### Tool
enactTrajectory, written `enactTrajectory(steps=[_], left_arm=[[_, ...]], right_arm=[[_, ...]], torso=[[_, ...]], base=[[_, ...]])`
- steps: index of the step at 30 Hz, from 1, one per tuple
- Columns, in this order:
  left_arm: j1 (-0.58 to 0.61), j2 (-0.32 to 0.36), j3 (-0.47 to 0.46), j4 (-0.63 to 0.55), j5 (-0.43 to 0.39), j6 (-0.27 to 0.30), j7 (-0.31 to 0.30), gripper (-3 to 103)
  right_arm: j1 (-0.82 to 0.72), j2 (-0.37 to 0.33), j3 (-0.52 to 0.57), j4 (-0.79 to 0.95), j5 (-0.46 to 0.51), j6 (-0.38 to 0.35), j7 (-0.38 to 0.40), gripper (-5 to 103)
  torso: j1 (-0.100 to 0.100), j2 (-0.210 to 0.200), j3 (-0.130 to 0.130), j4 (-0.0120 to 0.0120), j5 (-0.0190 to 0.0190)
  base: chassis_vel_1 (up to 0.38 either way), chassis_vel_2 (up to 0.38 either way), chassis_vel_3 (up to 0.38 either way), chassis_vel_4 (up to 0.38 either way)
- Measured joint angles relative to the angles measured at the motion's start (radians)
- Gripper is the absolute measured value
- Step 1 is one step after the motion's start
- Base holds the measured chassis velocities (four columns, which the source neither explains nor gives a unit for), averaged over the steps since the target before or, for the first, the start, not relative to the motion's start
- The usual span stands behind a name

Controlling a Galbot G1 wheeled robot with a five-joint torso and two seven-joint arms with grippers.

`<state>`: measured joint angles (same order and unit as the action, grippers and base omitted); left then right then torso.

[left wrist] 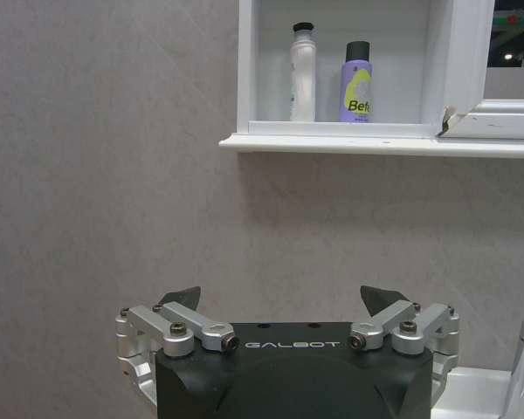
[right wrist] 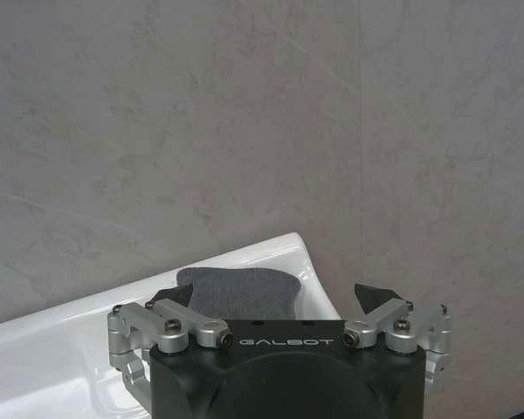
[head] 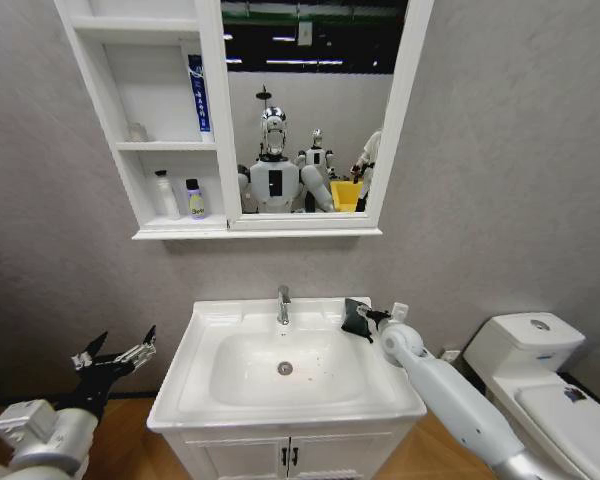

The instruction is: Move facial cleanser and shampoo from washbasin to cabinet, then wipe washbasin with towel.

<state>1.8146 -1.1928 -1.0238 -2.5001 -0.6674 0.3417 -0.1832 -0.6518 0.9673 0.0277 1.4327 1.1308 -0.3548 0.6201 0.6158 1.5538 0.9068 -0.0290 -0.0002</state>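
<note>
With both bottles shelved, the empty, wide-open right gripper should drop squarely over the towel at 12 o'clock.

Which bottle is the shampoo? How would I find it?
Look at the white cabinet on the wall above the washbasin, at its lowest shelf. The shampoo is the shorter bottle, with a black cap and yellow-green label, beside the slim white facial cleanser.
</note>
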Motion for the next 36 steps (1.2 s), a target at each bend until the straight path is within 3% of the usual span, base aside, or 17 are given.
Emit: enactTrajectory(steps=[5, 9, 21, 28, 30, 31, 32, 36], left_arm=[[0.0, 0.0, 0.0, 0.0, 0.0, 0.0, 0.0, 100], [0.0, 0.0, 0.0, 0.0, 0.0, 0.0, 0.0, 100], [0.0, 0.0, 0.0, 0.0, 0.0, 0.0, 0.0, 100], [0.0, 0.0, 0.0, 0.0, 0.0, 0.0, 0.0, 100], [0.0, 0.0, 0.0, 0.0, 0.0, 0.0, 0.0, 100], [0.0, 0.0, 0.0, 0.0, 0.0, 0.0, 0.0, 100], [0.0, 0.0, 0.0, 0.0, 0.0, 0.0, 0.0, 100], [0.0, 0.0, 0.0, 0.0, 0.0, 0.0, 0.0, 100]], right_arm=[[0.047, 0.0, -0.032, -0.029, 0.071, -0.075, -0.018, 100], [0.048, -0.009, -0.04, -0.029, 0.056, -0.141, -0.053, 100], [0.066, 0.004, -0.068, -0.085, 0.001, -0.158, -0.084, 102], [0.096, 0.032, -0.099, -0.141, -0.003, -0.156, -0.081, 71], [0.103, 0.038, -0.105, -0.153, -0.003, -0.154, -0.081, 71], [0.11, 0.042, -0.109, -0.163, -0.002, -0.153, -0.081, 60], [0.11, 0.042, -0.109, -0.163, -0.002, -0.153, -0.081, 60], [0.124, 0.054, -0.117, -0.189, 0.002, -0.15, -0.082, 43]], torso=[[0.0, 0.0, 0.0, -0.0001, 0.0001], [0.0, 0.0, 0.0, -0.0001, 0.0002], [0.0, 0.0, 0.0, 0.0, 0.0], [0.0, 0.0, 0.0, 0.0, 0.0002], [0.0, 0.0, 0.0, 0.0, 0.0002], [0.0, 0.0, 0.0, 0.0, 0.0002], [0.0, 0.0, 0.0, 0.0, 0.0002], [0.0, 0.0, 0.0, 0.0, 0.0002]], base=[[0.0, 0.0, 0.0, 0.0], [0.0, 0.0, 0.0, 0.0], [0.0, 0.0, 0.0, 0.0], [0.0, 0.0, 0.0, 0.0], [0.0, 0.0, 0.0, 0.0], [0.0, 0.0, 0.0, 0.0], [0.0, 0.0, 0.0, 0.0], [0.0, 0.0, 0.0, 0.0]])
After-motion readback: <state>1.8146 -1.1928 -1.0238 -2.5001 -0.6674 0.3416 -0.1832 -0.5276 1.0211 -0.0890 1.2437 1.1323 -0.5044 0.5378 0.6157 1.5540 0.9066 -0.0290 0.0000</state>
